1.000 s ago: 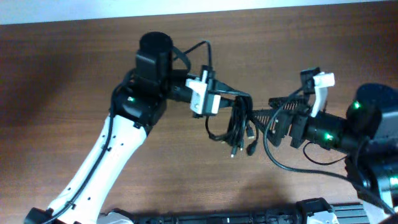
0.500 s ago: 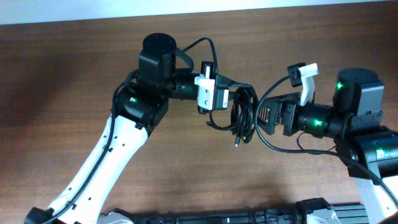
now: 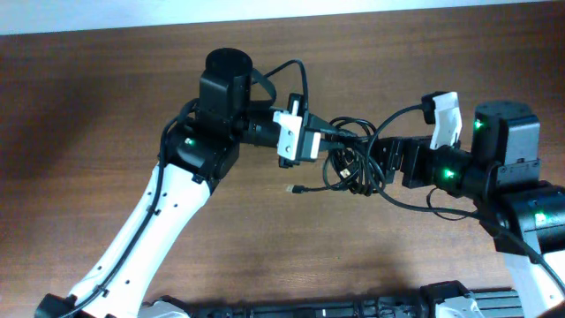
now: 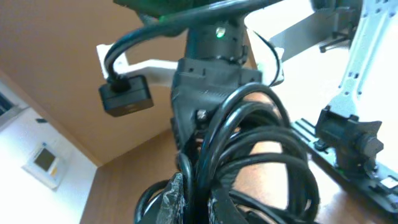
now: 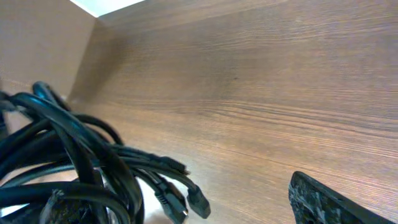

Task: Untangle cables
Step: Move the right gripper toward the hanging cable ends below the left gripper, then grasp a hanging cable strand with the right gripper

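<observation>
Cables: bundle of thin black flexible cords with small plug ends (image 3: 353,163), hanging in loose loops between the two arms above the brown wooden table (image 3: 97,97). One small plug tip (image 3: 294,188) strays out to the left of the bundle; whether it touches the wood I cannot tell.
Left gripper: white-bodied two-finger gripper (image 3: 328,140), pinched tight on the upper part of the loops. In its wrist view the cords arch in wide loops above the closed fingertips (image 4: 174,199).
Why held so: by my judgement an anchor, keeping one side of the tangle lifted so that the loops hang apart and a single strand can be picked out.
Right gripper: black two-finger gripper (image 3: 381,161), jaws spread wide and clamping nothing. Its wrist view shows one dark ribbed finger (image 5: 317,199) well apart from the cords, which crowd the opposite side.
Left arm pose: white forearm rising from the near edge, wrist turned to point across the table toward the other arm.
Right arm pose: wrist tilted downward, pointing back at the left one, nose at the bundle's edge.
Step in hand: likely choosing a strand to grip and draw away.
</observation>
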